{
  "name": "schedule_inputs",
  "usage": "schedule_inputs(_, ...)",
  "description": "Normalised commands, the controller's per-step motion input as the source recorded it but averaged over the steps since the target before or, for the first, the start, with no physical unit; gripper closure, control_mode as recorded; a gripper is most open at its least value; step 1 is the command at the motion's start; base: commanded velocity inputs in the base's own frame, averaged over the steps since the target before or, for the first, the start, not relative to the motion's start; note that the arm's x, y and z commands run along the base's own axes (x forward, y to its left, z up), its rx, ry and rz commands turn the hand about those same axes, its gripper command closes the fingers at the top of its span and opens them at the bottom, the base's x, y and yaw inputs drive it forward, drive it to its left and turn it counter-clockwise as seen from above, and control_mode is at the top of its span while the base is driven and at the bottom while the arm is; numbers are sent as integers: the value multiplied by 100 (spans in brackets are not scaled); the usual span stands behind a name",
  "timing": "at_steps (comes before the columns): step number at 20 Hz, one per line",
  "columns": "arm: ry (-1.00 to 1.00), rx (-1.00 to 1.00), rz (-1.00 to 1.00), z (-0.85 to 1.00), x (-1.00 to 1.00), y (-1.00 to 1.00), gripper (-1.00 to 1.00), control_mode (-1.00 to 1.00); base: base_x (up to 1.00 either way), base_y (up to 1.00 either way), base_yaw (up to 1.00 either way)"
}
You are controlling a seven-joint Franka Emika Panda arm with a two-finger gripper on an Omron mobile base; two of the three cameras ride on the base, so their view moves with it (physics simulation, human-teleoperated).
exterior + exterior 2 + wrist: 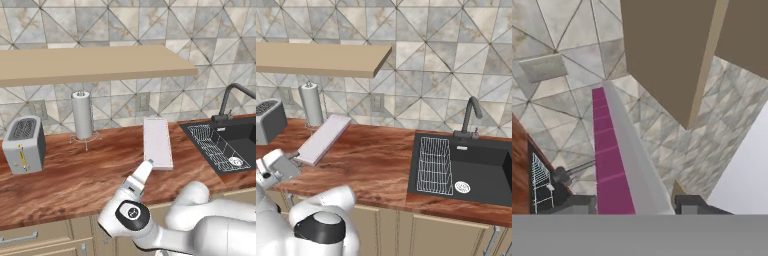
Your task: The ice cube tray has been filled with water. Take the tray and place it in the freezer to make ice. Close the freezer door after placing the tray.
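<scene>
Two-finger gripper pinches near end of pale lavender-white, pink-edged flat ice cube tray, held above reddish wood counter.

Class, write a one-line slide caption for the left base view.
White arm's gripper grasps the near end of the pale lavender ice cube tray above the wooden counter.

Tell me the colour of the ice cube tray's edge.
Magenta-pink along the ice cube tray edge, clearest in the hand view; its broad face looks pale lavender-white.
</scene>
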Motion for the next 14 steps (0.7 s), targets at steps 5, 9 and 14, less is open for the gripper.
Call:
schedule_inputs(5, 0, 0, -19, 43, 0, -45, 100, -100, 0, 0, 0)
schedule_inputs(9, 1, 0, -17, 28, 0, -41, 100, -100, 0, 0, 0)
schedule_inputs(14, 0, 0, -9, 18, 0, -25, 100, -100, 0, 0, 0)
